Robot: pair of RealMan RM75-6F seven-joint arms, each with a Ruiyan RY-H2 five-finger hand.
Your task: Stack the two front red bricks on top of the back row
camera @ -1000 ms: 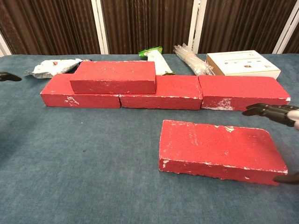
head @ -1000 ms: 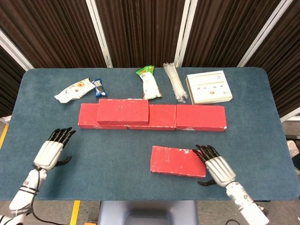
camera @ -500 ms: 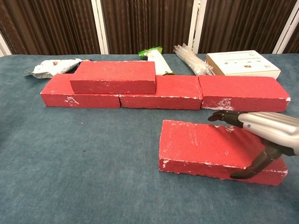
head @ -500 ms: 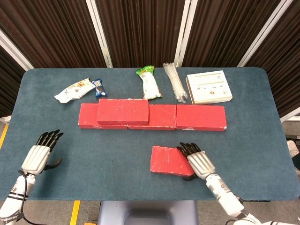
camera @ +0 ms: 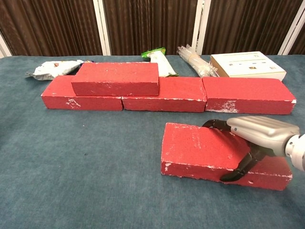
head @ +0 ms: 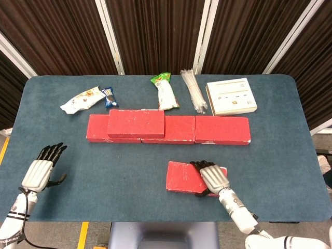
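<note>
right hand [head: 213,178] fingers curl over the far edge and thumb hooks the near face of the front red brick [head: 184,177], gripping it on the table [head: 129,171] before the back row [head: 223,129]; left hand [head: 40,169] open, empty.

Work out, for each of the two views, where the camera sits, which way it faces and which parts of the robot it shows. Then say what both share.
Head view: high, looking steeply down on the table; left hand and right hand show.
Chest view: low at the near edge, facing the curtain; only the right hand shows.
Shared: the right hand gripping the front brick, and the back row.
</note>
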